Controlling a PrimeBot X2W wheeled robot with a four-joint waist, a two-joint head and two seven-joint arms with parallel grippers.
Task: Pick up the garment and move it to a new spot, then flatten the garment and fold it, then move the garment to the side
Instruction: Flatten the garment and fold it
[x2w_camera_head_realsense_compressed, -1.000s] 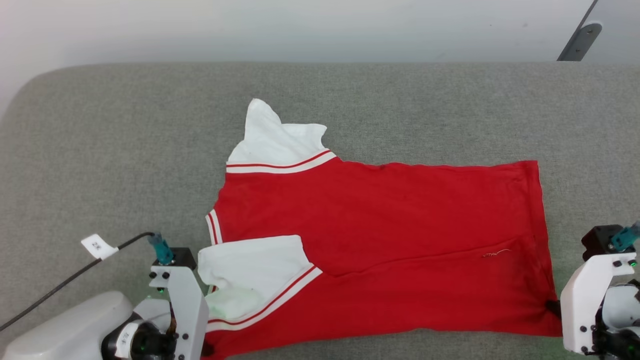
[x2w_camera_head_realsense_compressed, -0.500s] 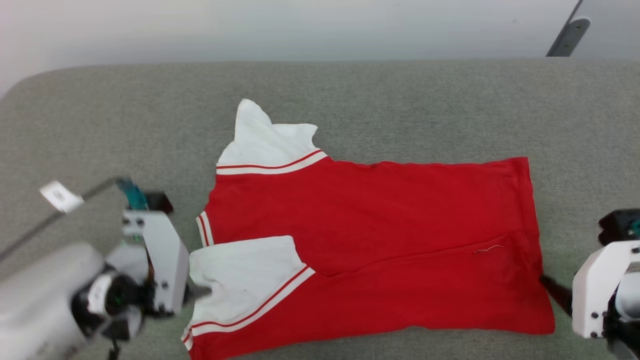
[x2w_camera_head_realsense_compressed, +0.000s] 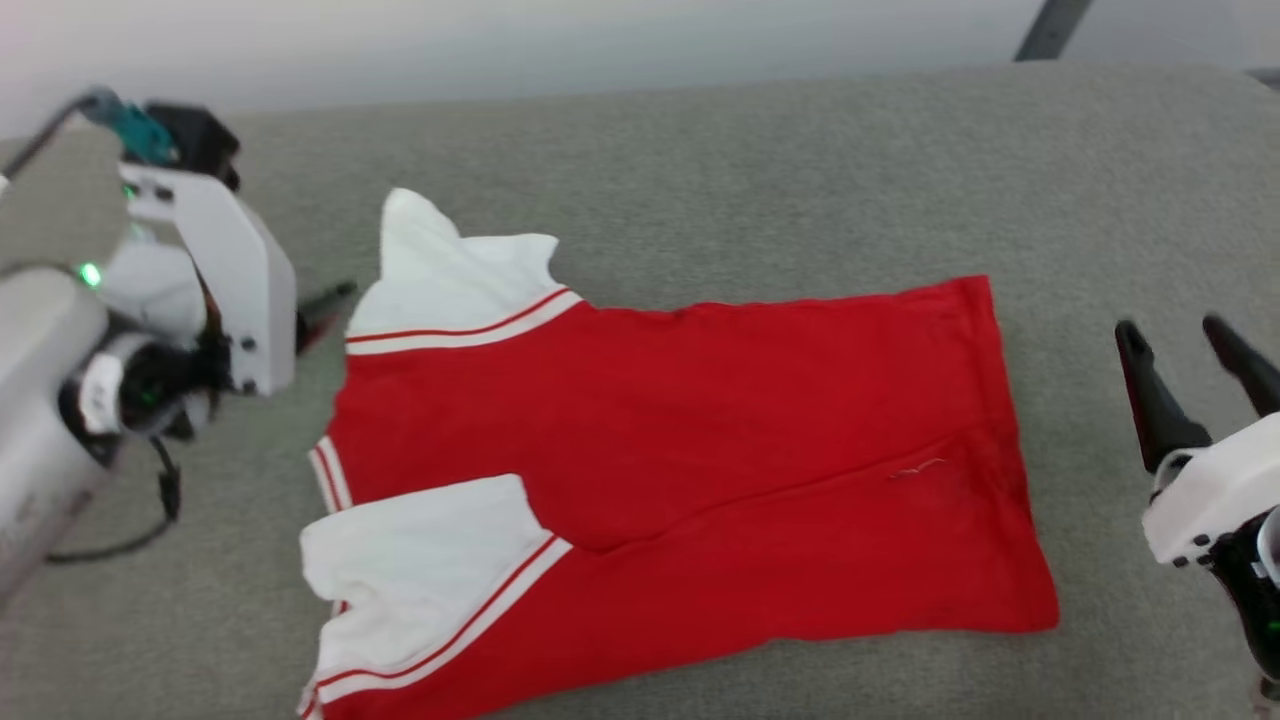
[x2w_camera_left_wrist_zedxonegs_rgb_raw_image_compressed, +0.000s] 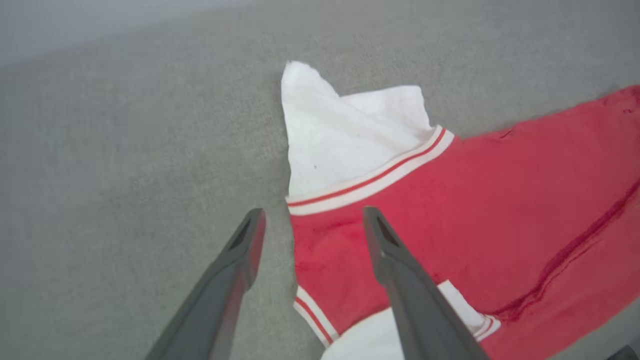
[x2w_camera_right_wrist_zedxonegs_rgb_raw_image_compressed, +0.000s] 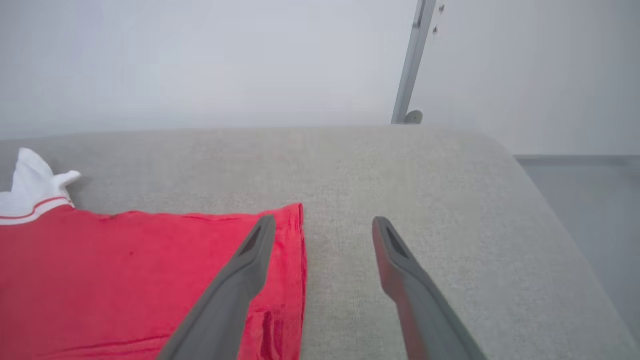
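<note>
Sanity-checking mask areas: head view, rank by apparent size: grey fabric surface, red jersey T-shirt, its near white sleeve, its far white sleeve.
1. grey fabric surface
2. red jersey T-shirt
3. near white sleeve and far white sleeve: near one looks slightly bigger, but it lies closer to the camera, so unranked.

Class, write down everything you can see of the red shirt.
The red shirt, of soft knit-looking cloth, lies spread flat on the grey cushion, hem towards the right. Its near edge is folded over, laying the near sleeve, white with red-striped trim, on the red body. The far sleeve sticks out, crumpled.
</note>
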